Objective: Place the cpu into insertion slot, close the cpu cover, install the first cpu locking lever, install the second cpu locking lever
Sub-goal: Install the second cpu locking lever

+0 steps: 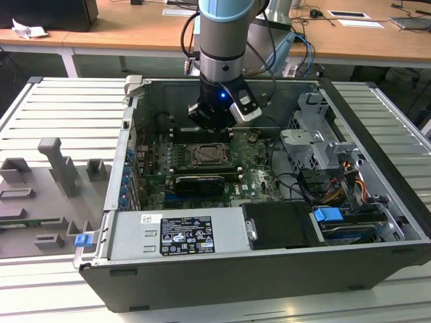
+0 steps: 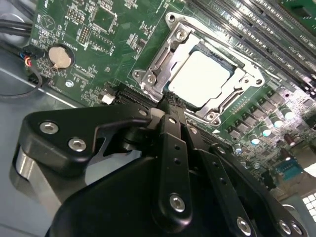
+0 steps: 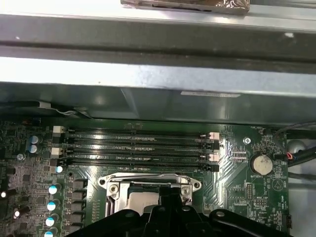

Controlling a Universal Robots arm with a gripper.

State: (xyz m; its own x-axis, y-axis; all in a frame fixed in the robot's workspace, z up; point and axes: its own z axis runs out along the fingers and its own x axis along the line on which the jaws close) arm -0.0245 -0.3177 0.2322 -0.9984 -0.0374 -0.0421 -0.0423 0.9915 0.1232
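Observation:
The cpu (image 2: 200,79) lies flat in the insertion slot (image 1: 205,156) on the green motherboard, its silvery top showing through the window of the cpu cover (image 2: 165,54). The cover lies down flat around the chip. My gripper (image 2: 170,104) hangs just above the board beside one edge of the socket, fingers together and holding nothing. In the exterior view the gripper (image 1: 214,126) is over the far side of the socket, inside the open case. The first wrist view shows the cover (image 3: 148,178) and part of the cpu (image 3: 140,198) just ahead of the fingertips (image 3: 170,193).
Long memory slots (image 3: 138,145) run beyond the socket, towards the case wall. A coin battery (image 2: 60,57) sits on the board. A black expansion card (image 1: 196,183), the power supply (image 1: 178,235), a drive cage (image 1: 316,141) and loose cables (image 1: 337,188) crowd the case. Grey fixtures (image 1: 57,161) stand outside.

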